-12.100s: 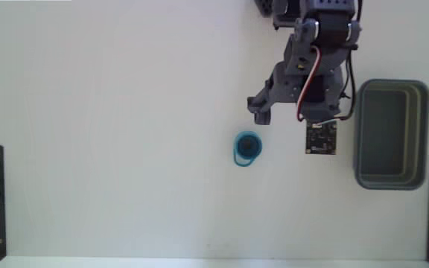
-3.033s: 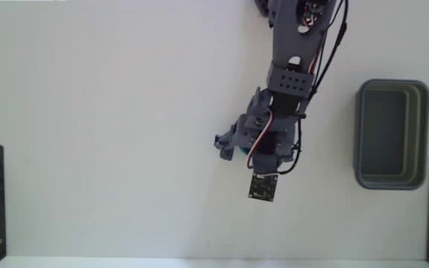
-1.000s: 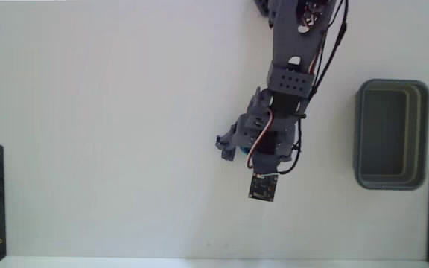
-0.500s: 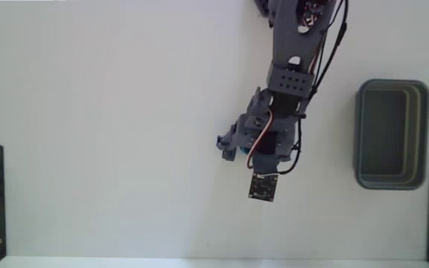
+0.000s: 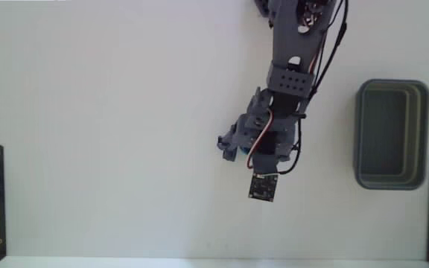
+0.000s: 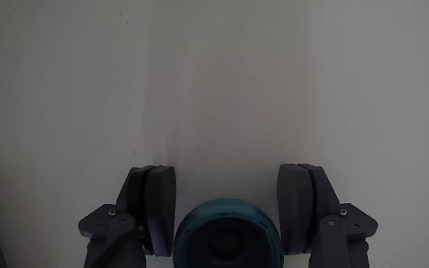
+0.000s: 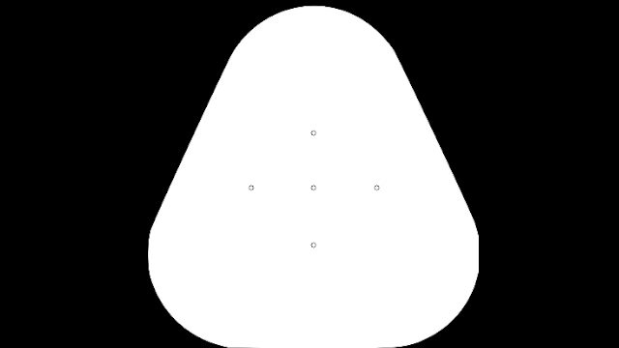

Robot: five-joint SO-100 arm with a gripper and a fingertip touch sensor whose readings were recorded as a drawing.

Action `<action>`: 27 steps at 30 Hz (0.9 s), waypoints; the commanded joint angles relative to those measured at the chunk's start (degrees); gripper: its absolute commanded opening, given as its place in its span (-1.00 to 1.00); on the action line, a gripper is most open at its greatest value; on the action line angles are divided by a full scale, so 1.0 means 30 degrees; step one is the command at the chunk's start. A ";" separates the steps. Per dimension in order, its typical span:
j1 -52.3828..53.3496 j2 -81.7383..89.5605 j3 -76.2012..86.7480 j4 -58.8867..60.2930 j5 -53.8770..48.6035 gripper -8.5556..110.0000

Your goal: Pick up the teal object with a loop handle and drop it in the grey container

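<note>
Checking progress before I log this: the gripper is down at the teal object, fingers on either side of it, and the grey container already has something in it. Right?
Not quite. In the fixed view the grey container is empty. The rest holds: the wrist view shows the gripper with a finger on each side of the teal object.

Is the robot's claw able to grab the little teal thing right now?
Probably yes: in the wrist view the teal object already sits between the claw's two fingers, nothing blocking it.
</note>
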 commanded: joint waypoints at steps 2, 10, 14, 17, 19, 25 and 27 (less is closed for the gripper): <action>0.0227 0.0383 0.0191 -0.0220 0.0088 0.50; 0.0227 0.0383 0.0191 -0.0220 0.0088 0.46; 0.0227 0.0383 0.0191 -0.0220 0.0088 0.44; 0.0227 0.0383 0.0191 -0.0220 0.0088 0.43; 0.0227 0.0383 0.0191 -0.0220 0.0088 0.42; 0.0227 0.0383 0.0191 -0.0220 0.0088 0.39; 0.0227 0.0383 0.0191 -0.0220 0.0088 0.38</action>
